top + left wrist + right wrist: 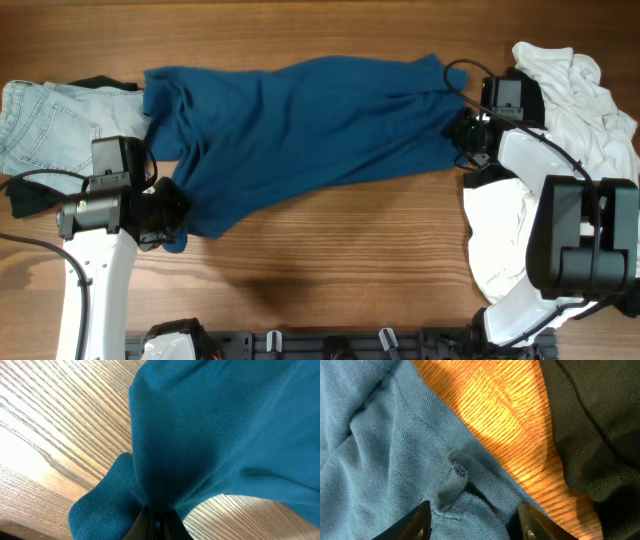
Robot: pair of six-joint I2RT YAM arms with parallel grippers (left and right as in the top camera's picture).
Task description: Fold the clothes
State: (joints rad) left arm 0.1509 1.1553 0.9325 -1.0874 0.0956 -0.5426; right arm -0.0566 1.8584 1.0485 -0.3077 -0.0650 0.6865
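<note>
Blue shirt (300,120) lies stretched left to right across the middle of the table (330,270). It is rumpled, not flat, and no fold is made yet. Left gripper (156,522) is clamped together on a bunched near-left corner of the shirt, with the cloth tented up off the wood. Right gripper (475,520) sits at the shirt's right end, jaws apart, straddling the hem. A small rolled tab (451,480) of cloth lies between them, and nothing is pinched there yet. Dark fabric (590,420) lies just beside that hem, with a strip of bare wood between. Jeans (45,125) and a black garment (105,85) are at far left, touching or under the shirt's left edge; cannot tell which. White garments (575,85) are piled at right, around the right arm.

Risks, as a judgement:
- The right claw may close on only the tab or a single layer, so the hem slips out once lifted.
- If it closes too far right, it may catch the dark fabric too and drag it along.
- The left grip holds a wad, not a clean corner, so any pull gives a twisted, lopsided edge.
- Pulling left could drag the shirt over the jeans and the black garment and tangle them.
- One arm lifting before the other has a hold would skew the shirt and add creases.
- The cable (452,72) by the right wrist hangs near the cloth and could snag.
</note>
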